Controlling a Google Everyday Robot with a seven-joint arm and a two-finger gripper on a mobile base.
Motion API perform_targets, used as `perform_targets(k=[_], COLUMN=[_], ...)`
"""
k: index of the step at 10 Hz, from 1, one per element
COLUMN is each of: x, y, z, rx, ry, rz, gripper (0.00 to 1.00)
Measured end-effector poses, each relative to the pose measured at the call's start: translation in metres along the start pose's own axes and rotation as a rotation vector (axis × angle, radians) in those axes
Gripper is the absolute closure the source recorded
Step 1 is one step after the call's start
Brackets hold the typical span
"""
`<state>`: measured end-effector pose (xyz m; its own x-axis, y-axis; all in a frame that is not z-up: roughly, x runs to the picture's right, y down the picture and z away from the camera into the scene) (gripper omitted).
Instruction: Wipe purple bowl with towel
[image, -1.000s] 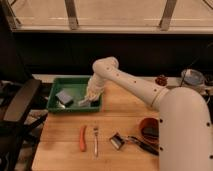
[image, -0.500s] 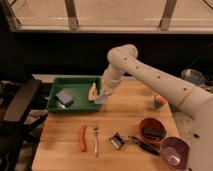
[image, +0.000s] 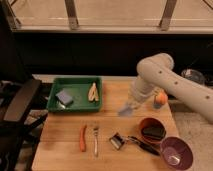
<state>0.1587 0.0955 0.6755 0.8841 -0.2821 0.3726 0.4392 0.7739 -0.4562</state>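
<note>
My arm (image: 167, 75) enters from the right edge of the frame, so its shoulder and my base are cut off. My wrist hides part of a small orange object (image: 160, 99) at the right side of the wooden table (image: 60, 155). I cannot make out what that object is.

The elbow bends high, right of centre, and the forearm drops down and to the left. My gripper (image: 132, 104) hangs at mid-frame above the table. Its fingers are pressed together on the towel (image: 125, 111), a pale scrap dangling beneath it.

The purple bowl (image: 176, 152) sits in the lower right corner, well apart from the towel. The reddish-brown bowl (image: 151, 131), with a black item inside, lies between them. The green tray (image: 75, 84) is at upper left.
</note>
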Motion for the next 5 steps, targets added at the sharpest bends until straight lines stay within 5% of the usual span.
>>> perform_targets(k=[3,5], x=[0.011,0.011], y=[0.07,0.082], z=[-0.018,-0.02], rx=[-0.033,-0.039], ry=[0.044,0.049], rz=[0.128,0.149], gripper=[1.0,1.0])
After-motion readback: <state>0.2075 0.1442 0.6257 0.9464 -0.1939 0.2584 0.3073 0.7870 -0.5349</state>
